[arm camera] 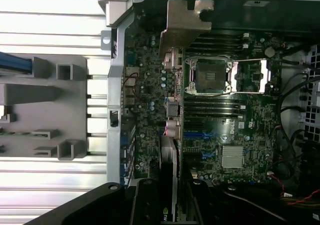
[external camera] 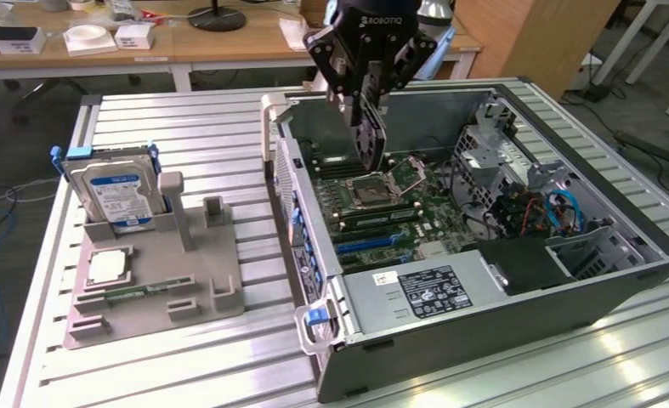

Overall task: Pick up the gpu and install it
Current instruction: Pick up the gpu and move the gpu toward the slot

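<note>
Dark and thin, the gpu (external camera: pixel 368 149) hangs edge-down in my pincer (external camera: pixel 363 106), fingers part-closed on its upper end, above the motherboard (external camera: pixel 385 212) inside the open computer case (external camera: pixel 482 340): lifted, I judge, but not yet seated.

Lettering (external camera: pixel 382 19): "ROBOTIQ", printed in white on a black housing.
Gripper (external camera: pixel 368 106): black and blocky, narrowed below the lettering.
Fingers (external camera: pixel 337 72): black jointed links, set to either side below the lettering; small round fasteners are seen on them.
Finish: glossy, highlights seen on rounded edges.
</note>
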`<state>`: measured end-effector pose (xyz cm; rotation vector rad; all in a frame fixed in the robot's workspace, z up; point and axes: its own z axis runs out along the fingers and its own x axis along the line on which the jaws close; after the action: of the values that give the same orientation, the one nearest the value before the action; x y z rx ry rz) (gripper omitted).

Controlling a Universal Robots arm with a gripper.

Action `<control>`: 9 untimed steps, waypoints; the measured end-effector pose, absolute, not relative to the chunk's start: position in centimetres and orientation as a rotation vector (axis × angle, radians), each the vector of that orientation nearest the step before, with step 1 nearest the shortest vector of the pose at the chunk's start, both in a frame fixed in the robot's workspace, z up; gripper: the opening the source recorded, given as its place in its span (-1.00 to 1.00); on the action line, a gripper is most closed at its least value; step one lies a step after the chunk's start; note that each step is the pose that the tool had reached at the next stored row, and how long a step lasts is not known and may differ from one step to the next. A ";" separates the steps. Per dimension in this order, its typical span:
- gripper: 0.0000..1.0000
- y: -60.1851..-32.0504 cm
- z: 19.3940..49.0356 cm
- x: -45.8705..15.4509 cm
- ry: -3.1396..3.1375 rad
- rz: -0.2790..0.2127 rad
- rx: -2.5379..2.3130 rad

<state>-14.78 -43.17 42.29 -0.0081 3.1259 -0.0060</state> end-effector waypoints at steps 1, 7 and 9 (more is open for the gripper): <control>-0.47 -43.2 42.3 -14.7 3.126 -0.006 -0.008; -0.47 -43.2 42.3 -14.0 3.126 -0.006 -0.008; -0.47 -43.2 42.3 -13.7 3.126 -0.006 -0.008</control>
<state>-13.70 -43.18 42.28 -0.0081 3.1258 -0.0059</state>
